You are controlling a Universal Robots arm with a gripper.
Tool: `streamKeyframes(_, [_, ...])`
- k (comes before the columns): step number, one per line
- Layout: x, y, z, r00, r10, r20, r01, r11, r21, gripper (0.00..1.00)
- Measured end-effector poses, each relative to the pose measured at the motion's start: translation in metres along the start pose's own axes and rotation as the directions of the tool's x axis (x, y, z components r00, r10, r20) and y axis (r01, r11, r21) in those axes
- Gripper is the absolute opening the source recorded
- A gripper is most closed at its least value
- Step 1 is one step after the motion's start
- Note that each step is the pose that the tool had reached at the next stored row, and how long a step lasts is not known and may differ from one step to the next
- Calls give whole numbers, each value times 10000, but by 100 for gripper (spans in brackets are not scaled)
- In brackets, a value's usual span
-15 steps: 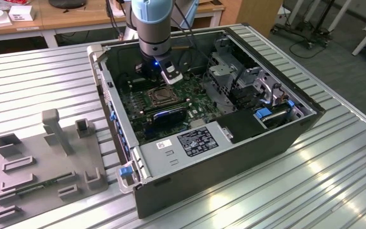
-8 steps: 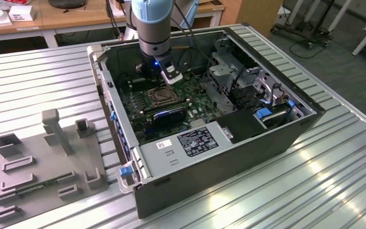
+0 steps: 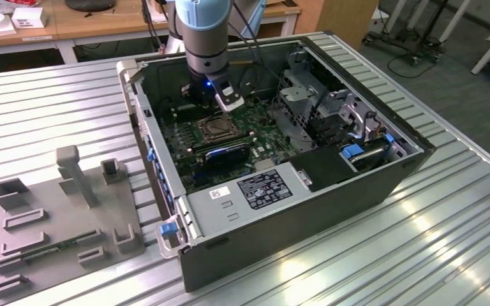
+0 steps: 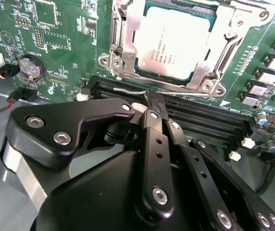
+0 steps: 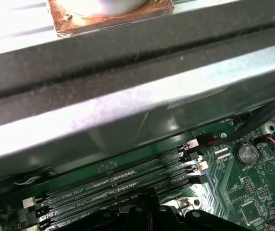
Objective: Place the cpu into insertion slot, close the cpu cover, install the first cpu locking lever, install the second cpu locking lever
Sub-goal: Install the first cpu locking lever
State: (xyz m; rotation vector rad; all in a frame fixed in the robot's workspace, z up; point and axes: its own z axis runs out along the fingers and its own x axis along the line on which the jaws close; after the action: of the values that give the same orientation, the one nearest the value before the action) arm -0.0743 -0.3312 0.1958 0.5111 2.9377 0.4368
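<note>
The gripper (image 4: 154,98) stands low over the board (image 4: 60,57), with its two black fingers (image 4: 152,127) drawn together at the tips. I see no gap between them. Whether they pinch anything, I cannot tell.

Just beside the tips lies a thin wire lever (image 4: 125,89). Its long axis runs along the near edge of the socket, parallel to the black memory slots (image 4: 209,120) over which the tips hang. The middle of the lever comes very close to the fingertips, perhaps touching.

Beyond the lever is the cover (image 4: 124,45), which lies flat around the cpu (image 4: 173,41). The cpu sits level inside the slot (image 3: 217,129), its metal top showing through the cut-out. So the cpu lies straight ahead of the tips, across the lever. I judge the placing and the closing as done, and the lever work as the step in hand.

As for writing, the cpu top has several lines of dark print and the board has small white marks. In the exterior view the grey box (image 3: 245,204) at the near end of the case bears a white label (image 3: 262,188), too small to read.
</note>
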Motion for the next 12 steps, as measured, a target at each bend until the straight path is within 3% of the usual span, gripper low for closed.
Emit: streamKeyframes(12, [-3, 15, -44, 10000, 18, 6, -18, 10000, 0, 11])
